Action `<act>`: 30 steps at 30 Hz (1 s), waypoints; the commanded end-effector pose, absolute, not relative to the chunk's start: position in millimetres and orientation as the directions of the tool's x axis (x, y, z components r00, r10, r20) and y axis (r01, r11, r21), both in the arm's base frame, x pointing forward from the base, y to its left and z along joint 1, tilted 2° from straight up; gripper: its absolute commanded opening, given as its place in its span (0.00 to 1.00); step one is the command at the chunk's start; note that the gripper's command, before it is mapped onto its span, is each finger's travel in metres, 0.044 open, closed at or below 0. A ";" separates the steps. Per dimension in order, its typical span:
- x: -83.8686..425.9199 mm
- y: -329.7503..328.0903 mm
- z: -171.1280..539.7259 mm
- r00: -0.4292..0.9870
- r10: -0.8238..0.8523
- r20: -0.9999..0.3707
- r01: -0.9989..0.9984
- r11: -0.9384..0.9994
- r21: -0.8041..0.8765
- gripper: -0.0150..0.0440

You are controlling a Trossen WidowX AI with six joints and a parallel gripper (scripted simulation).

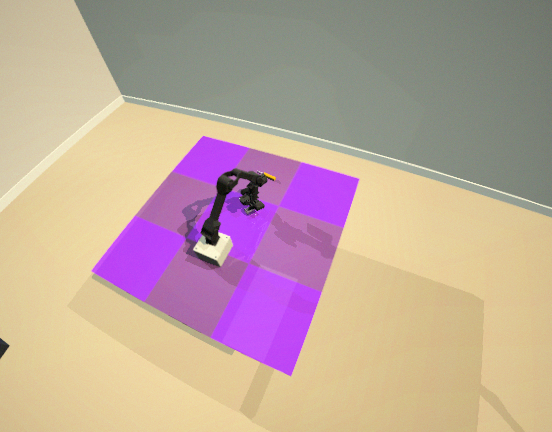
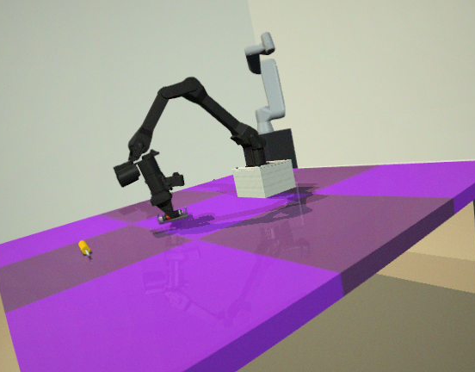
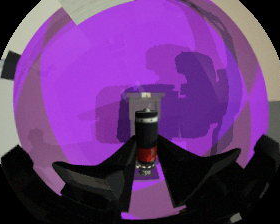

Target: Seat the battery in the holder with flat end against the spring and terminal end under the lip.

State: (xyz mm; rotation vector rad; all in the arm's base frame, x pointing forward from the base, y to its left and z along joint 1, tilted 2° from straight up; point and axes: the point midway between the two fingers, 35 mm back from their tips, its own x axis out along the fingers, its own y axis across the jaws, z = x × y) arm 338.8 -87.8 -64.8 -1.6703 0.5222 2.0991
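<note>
At frame center, the gripper [image 3: 147, 165] is clamped on the battery [image 3: 147, 137], lowered at the holder [image 3: 145, 100]; seating looks unfinished, and release remains.

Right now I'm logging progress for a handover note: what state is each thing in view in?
end effector: shut on the battery, low over the holder.
battery: gripped, lined up lengthwise with the holder; whether it is fully seated cannot be told.
holder: on the purple table, grey end wall just ahead of the battery.
yellow object: lying on the table, apart from the arm, untouched.
</note>
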 end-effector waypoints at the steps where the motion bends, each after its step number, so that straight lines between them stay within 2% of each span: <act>1: 341.6 -90.4 -63.6 -0.173 0.059 -0.983 -0.534 -0.845 0.044 0.38; 30: 328.5 -83.3 -66.2 -0.150 0.059 -0.987 -0.537 -0.843 0.032 0.38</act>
